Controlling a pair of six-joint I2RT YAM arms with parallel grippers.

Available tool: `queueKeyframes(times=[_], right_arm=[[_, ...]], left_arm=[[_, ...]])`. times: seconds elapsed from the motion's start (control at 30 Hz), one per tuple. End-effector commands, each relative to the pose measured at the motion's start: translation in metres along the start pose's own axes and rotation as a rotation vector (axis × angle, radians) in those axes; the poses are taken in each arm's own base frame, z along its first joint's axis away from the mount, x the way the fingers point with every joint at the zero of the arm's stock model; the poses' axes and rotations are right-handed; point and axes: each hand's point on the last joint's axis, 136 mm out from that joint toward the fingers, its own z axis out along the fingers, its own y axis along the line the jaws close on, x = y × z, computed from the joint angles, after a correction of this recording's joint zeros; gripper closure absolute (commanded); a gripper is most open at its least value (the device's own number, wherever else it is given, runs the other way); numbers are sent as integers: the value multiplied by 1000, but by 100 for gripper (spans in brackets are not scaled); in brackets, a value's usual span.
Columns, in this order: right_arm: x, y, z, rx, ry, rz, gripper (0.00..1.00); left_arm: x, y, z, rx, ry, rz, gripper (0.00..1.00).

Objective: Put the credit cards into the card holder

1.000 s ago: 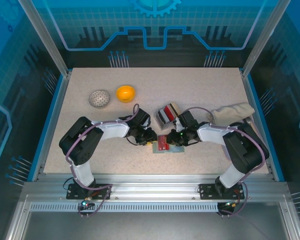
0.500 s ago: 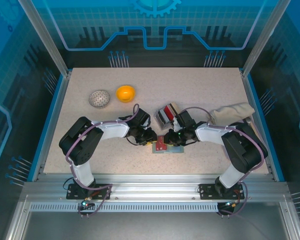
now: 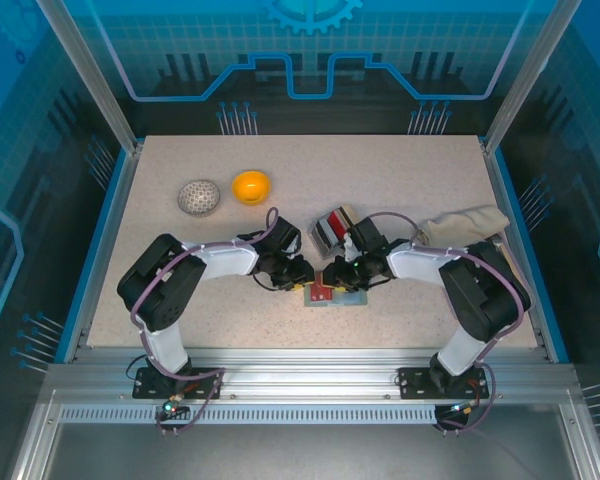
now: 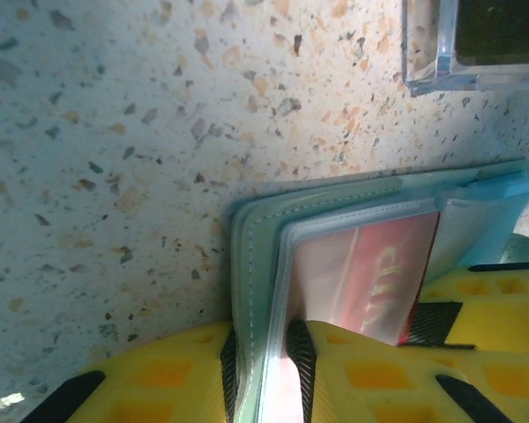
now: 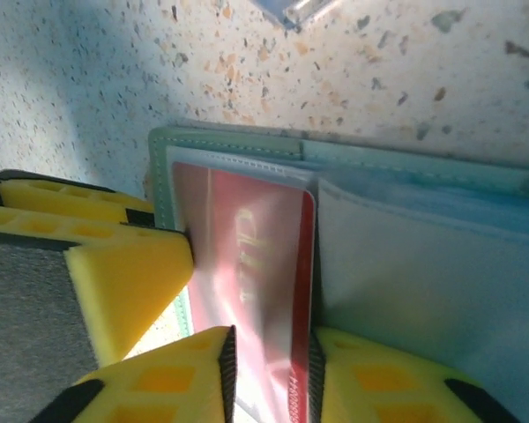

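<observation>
The grey-green card holder (image 3: 352,298) lies open on the table between both grippers. My left gripper (image 4: 264,370) stands slightly open astride the holder's (image 4: 251,264) left edge and the rim of its clear pocket. A red credit card (image 5: 256,256) sits partly inside that clear pocket (image 4: 370,273). My right gripper (image 5: 271,370) stands open over the card's near end, one pad by its right edge and the other finger over its face. In the top view the left gripper (image 3: 302,276) and right gripper (image 3: 337,279) nearly meet over the red card (image 3: 323,291).
A clear box (image 3: 332,228) with more cards, dark and red-striped, stands just behind the holder. An orange bowl (image 3: 251,186) and a grey patterned ball (image 3: 199,197) sit at the back left. A beige cloth (image 3: 467,224) lies at the right.
My right gripper has slid a little to the left over the holder, and its jaws have parted. The red card sits further in. The left arm has not moved.
</observation>
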Motion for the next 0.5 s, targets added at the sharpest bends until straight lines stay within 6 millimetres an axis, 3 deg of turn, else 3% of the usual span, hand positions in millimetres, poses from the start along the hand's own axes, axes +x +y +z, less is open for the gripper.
queueKeyframes(times=[0.0,0.23,0.47], right_arm=[[-5,17,-27,22,-41,-86,63],[-34,27,-80,143,-173,-233,56],[-64,21,-90,325,-196,-344,58]], left_arm=[[5,2,-5,-22,-20,8,72],[-3,-2,-21,-34,-86,20,67],[-18,-11,-31,7,-125,1,64]])
